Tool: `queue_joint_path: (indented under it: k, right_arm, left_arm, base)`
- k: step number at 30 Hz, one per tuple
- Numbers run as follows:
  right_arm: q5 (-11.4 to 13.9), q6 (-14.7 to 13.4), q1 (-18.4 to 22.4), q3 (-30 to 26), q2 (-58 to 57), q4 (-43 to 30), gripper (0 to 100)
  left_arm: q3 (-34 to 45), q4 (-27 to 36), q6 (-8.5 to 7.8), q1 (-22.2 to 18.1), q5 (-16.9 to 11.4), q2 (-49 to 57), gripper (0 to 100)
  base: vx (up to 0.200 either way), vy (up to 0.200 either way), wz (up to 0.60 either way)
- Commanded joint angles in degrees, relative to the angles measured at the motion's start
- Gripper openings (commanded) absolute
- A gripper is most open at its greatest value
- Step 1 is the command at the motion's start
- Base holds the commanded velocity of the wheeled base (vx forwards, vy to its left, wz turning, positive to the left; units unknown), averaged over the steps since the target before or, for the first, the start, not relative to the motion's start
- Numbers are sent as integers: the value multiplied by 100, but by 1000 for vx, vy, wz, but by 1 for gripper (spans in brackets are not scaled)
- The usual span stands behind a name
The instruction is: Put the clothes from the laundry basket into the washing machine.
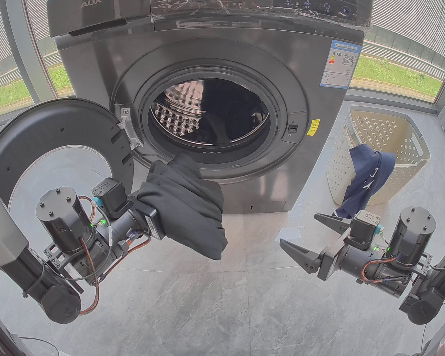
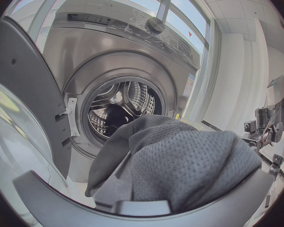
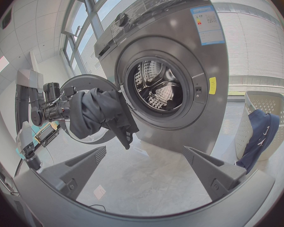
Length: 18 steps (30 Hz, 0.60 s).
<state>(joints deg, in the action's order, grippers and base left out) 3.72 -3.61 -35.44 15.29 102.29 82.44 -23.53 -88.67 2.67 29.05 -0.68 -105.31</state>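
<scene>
My left gripper [image 1: 170, 208] is shut on a dark grey garment [image 1: 190, 208], which drapes over it just below and in front of the washing machine's open drum [image 1: 210, 112]. The garment [image 2: 180, 164] covers the fingers in the left wrist view, and it hangs from the left arm as a bundle [image 3: 97, 114] in the right wrist view. My right gripper [image 1: 309, 241] stands open and empty over the floor, right of the machine's front. A navy garment [image 1: 366, 176] hangs over the rim of the cream laundry basket [image 1: 405, 139] at the right.
The round machine door [image 1: 54, 144] is swung wide open to the left, beside my left arm. A dark item lies inside the drum. The grey floor [image 1: 242, 297] in front of the machine is bare. Windows run behind the machine.
</scene>
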Motion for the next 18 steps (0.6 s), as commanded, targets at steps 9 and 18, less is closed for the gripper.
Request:
queue_joint_path:
  k: [9, 18]
  right_arm:
    - [6, -17, 37, -70, -113, 79, 100]
    - [6, -17, -7, -70, -60, 79, 100]
  left_arm:
    - [164, -1, -56, 39, -37, -7, 0]
    - [191, -10, -223, 22, 7, -270, 0]
  base:
    - [22, 0, 0]
    - [0, 111, 0]
